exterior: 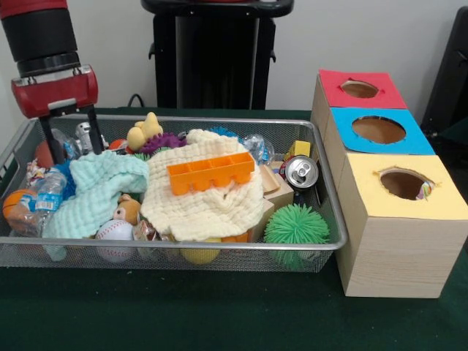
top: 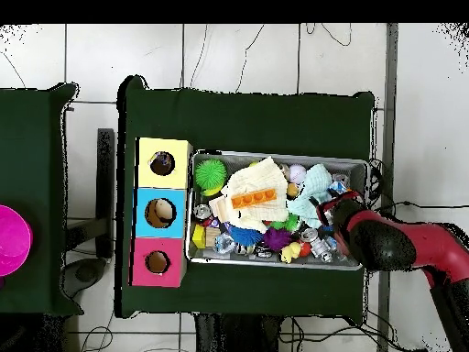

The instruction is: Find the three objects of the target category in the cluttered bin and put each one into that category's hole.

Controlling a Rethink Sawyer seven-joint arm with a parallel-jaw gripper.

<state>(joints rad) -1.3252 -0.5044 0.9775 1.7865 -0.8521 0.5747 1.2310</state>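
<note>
We see our gripper (exterior: pixel 70 135) lowered into the wire mesh bin (exterior: pixel 183 247) at about ten o'clock in the front view, its two black fingers (exterior: pixel 93 130) spread apart and holding nothing. An orange ice-cube tray (exterior: pixel 210 172) lies on a cream cloth (exterior: pixel 208 205) mid-bin, a mint cloth (exterior: pixel 99 186) at its nine o'clock. At three o'clock stand red (exterior: pixel 360 89), blue (exterior: pixel 379 129) and yellow (exterior: pixel 404 183) hole boxes.

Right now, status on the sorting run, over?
Gripper open, down in bin, holding nothing. Soda can exposed near boxes. Cloths cover much clutter.
</note>
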